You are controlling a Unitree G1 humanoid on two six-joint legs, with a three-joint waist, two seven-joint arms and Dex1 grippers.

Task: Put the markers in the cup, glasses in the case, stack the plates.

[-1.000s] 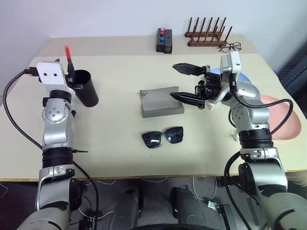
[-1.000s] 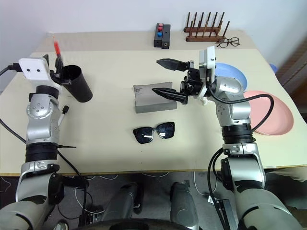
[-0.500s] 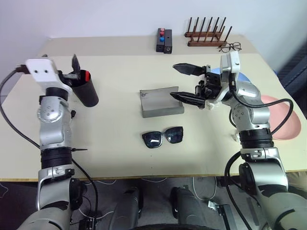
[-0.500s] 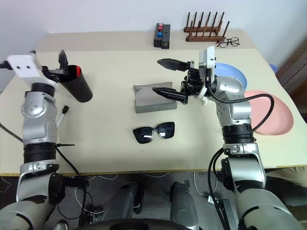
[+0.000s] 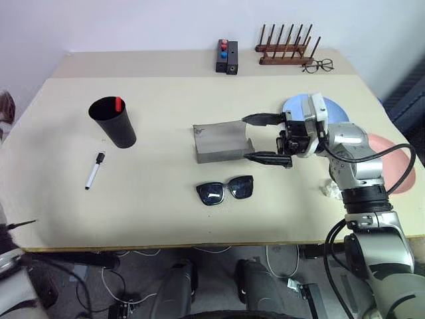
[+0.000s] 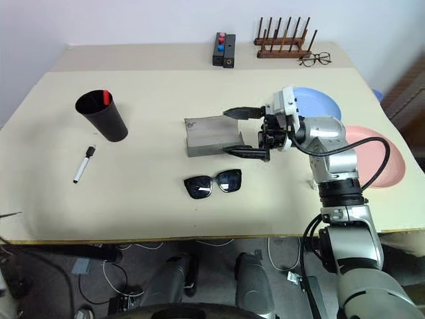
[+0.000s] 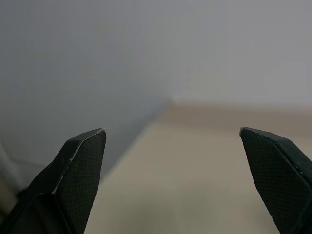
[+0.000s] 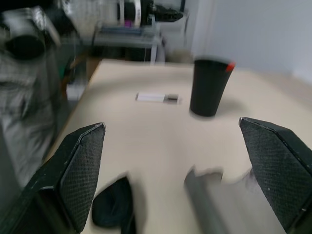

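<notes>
The black cup (image 5: 113, 124) stands at the table's left with the red-capped marker (image 5: 118, 104) upright inside it. The white marker (image 5: 93, 171) lies on the table just in front of the cup. At mid-table lies the grey case (image 5: 222, 141), and the black glasses (image 5: 226, 189) rest in front of it. My right gripper (image 5: 246, 137) is open, pointing left, one finger on each side of the case's right end; I cannot tell if it touches. Behind that hand sits the blue plate (image 6: 319, 106), with the pink plate (image 6: 388, 169) further right. In the left wrist view my left gripper (image 7: 171, 130) is open and holds nothing.
Along the back edge stand a black block with red and blue knobs (image 5: 227, 56), a wooden rack (image 5: 285, 50) and wire-framed eyeglasses (image 5: 319, 65). A small white scrap (image 5: 329, 189) lies by my right forearm. A cable loops over the pink plate.
My left gripper opened and let the red-capped marker drop into the cup, then the arm swung away to the left. My right gripper sank toward the case's right end.
</notes>
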